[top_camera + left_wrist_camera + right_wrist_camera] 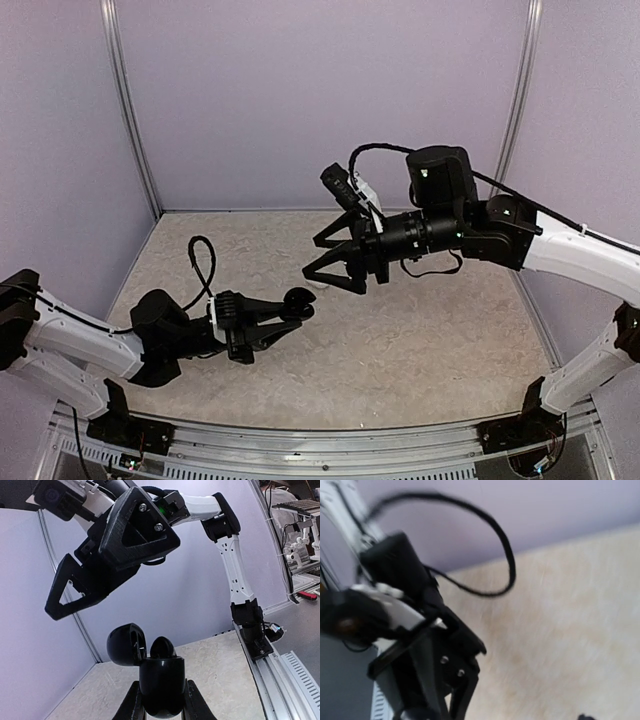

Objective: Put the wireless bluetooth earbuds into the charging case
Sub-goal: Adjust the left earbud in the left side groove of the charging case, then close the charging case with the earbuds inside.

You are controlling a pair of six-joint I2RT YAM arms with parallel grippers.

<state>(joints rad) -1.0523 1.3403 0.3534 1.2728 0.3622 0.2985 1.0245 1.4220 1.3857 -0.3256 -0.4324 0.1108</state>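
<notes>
Gripping the charging case (161, 685) by its lower half, the left gripper (288, 316) has both matte black fingers (131, 705) pressed against the shell's sides and holds it upright. The case is a glossy black, egg-like pebble. Its domed lid (125, 644) is hinged back and tilted to one side. One earbud (162, 647), also glossy black and rounded, stands up out of the case's open mouth. The left arm reaches low and nearly level toward the case. Just above the case hangs the right gripper (312, 262). Its fingers are open triangular frames of matte black plastic, spread wide apart with nothing between them. The right arm comes in high over the case, with smooth white links and a black wrist angled down. Below the case lies the beige, speckled table (430, 345).
</notes>
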